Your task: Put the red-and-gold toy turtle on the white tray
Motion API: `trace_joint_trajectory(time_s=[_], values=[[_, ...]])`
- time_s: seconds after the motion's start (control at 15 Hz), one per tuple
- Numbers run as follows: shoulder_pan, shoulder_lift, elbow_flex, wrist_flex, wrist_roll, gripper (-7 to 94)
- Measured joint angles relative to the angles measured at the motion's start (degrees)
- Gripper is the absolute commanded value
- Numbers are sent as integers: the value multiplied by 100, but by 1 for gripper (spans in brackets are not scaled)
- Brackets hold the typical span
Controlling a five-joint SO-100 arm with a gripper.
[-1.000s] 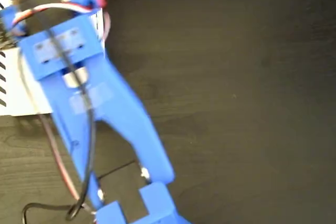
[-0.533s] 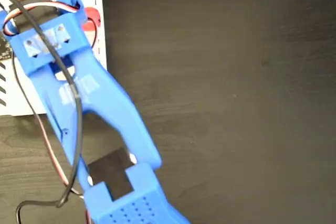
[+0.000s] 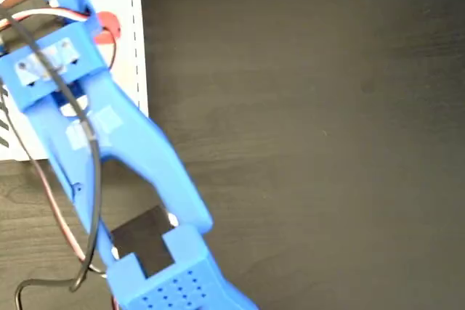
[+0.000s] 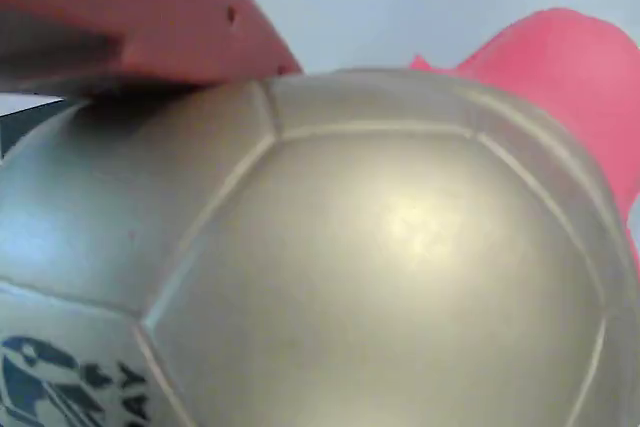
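Gold turtle (image 4: 380, 277) fills the wrist view, pinched in the claw (image 3: 87, 12), directly above the white tray (image 3: 123, 63); release is straight down.

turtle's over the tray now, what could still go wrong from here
1. In the fixed view the turtle sits near the tray's right edge; released here, it could roll or slide off onto the dark table.
2. The arm hides the gripper, so height above the tray is unclear; a drop from height might bounce the turtle.
3. The wrist view shows the smooth domed shell under a red finger; it might slip early.
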Motion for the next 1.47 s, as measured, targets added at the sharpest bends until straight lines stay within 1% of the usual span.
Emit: trace_joint_trajectory(time_s=[0.07, 0.13, 0.2, 0.27, 0.47, 0.53, 1.27, 1.33, 1.4, 1.47], values=[[-18, -9, 0, 18, 0, 4], [-9, -9, 0, 18, 0, 7], [0, -9, 0, 18, 0, 17], [0, -9, 0, 18, 0, 33], [0, -53, 0, 88, 0, 56], [0, -79, 0, 97, 0, 59], [-114, -97, -9, 97, -9, 58], [-114, -97, -9, 97, -88, 54], [-114, -88, -9, 88, -149, 42], [-79, -26, -9, 26, -158, 26]])
